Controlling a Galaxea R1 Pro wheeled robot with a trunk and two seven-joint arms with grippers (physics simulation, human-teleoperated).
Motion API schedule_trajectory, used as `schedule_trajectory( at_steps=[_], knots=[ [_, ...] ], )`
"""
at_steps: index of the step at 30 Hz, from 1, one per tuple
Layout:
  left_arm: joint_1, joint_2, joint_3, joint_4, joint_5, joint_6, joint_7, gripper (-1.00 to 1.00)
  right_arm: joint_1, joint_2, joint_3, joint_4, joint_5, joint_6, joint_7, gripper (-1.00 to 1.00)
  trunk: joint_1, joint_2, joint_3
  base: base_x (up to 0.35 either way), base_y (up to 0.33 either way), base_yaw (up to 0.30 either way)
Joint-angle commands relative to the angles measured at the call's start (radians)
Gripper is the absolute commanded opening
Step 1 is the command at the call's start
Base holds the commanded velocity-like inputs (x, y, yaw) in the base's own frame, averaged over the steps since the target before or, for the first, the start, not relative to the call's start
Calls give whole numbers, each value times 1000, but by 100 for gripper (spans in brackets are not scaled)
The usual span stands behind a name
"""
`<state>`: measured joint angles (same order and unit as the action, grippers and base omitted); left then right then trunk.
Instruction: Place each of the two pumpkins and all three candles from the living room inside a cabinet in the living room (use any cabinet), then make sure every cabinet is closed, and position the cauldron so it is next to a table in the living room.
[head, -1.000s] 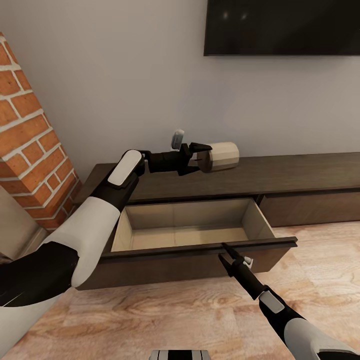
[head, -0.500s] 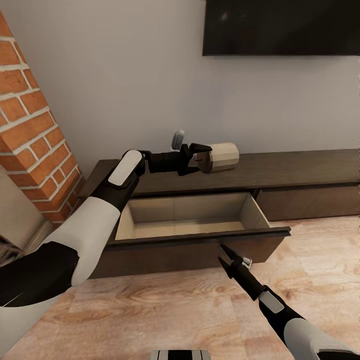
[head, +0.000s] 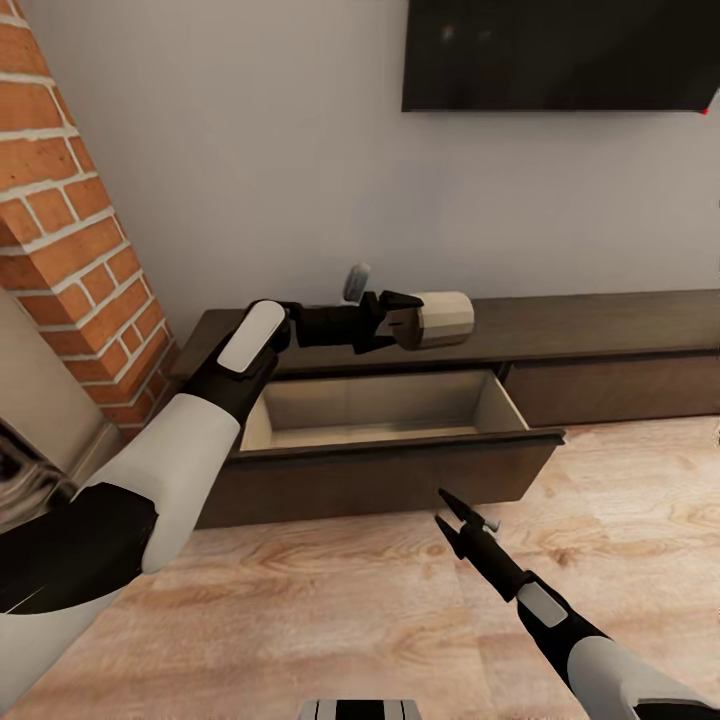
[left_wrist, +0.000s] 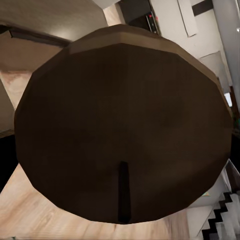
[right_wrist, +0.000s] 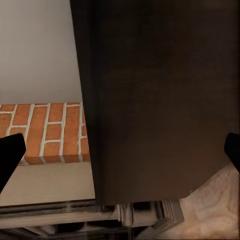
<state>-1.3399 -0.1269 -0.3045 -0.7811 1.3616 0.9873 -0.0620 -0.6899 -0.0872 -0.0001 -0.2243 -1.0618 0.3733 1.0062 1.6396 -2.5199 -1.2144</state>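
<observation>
Candle (head: 440, 319) is clamped lying on its side in the left gripper (head: 395, 322), held above the far edge of the cabinet (head: 600, 330) top; in the left wrist view its dark end face (left_wrist: 122, 130) with a short wick sits close to the lens. Below it, the cabinet drawer (head: 385, 470) stands pulled out, its pale interior bare. Right gripper (head: 447, 520) hovers over the wooden floor (head: 330, 600) just near of the drawer front, jaws parted and holding nothing. A brick column (head: 70, 240) stands at far left.
</observation>
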Motion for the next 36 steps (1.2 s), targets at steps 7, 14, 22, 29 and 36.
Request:
schedule_trajectory(
  at_steps=[7, 14, 22, 29, 36],
  knots=[
    [-1, 3, 5, 0, -32, 2, -7, -100, -1, -16, 55, -10, 306, 13, -149, 100, 0, 0, -1, -23, 0, 0],
    [-1, 4, 6, 1, -102, 2, -6, -100, -1, -63, 65, -142, 443, 17, -275, 100, 0, 0, -1, 0, 0, 0],
    [-1, 4, 6, 2, -140, 2, -6, -100, 0, -74, 69, -188, 495, 18, -311, 100, 0, 0, -1, 0, 0, 0],
    [-1, 4, 4, 2, -142, 1, -3, -100, 0, -73, 73, -190, 524, 16, -301, 100, 0, 0, -1, 0, 0, 0],
    [-1, 4, 1, 4, -166, 1, -1, -100, 0, -72, 74, -190, 526, 14, -301, 100, 0, 0, -1, 0, 0, 0]
  ],
)
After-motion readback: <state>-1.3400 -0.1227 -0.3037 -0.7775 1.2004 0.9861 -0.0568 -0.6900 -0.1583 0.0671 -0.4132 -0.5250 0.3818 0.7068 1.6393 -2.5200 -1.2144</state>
